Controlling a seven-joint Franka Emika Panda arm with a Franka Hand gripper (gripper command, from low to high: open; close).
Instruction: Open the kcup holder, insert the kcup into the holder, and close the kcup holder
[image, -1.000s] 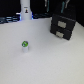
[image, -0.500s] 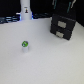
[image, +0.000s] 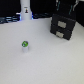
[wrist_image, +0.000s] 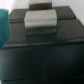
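Note:
The kcup holder (image: 62, 27) is a black boxy unit with two stacked drawer fronts, at the back of the exterior view's right; both fronts look closed. It fills the wrist view (wrist_image: 45, 55), blurred and very close. The kcup (image: 24, 44), a tiny white pod with a green top, stands upright on the white table toward the exterior view's left, well away from the holder. My gripper (wrist_image: 41, 10) hangs just over the holder's top. Its two teal-padded fingers (wrist_image: 41, 21) stand apart with a dark gap and hold nothing. The arm is mostly out of view above the holder.
A tall white bottle-like post (image: 25, 9) stands at the back on the exterior view's left. The white table (image: 45, 65) spreads in front. A teal finger pad shows at the wrist view's edge.

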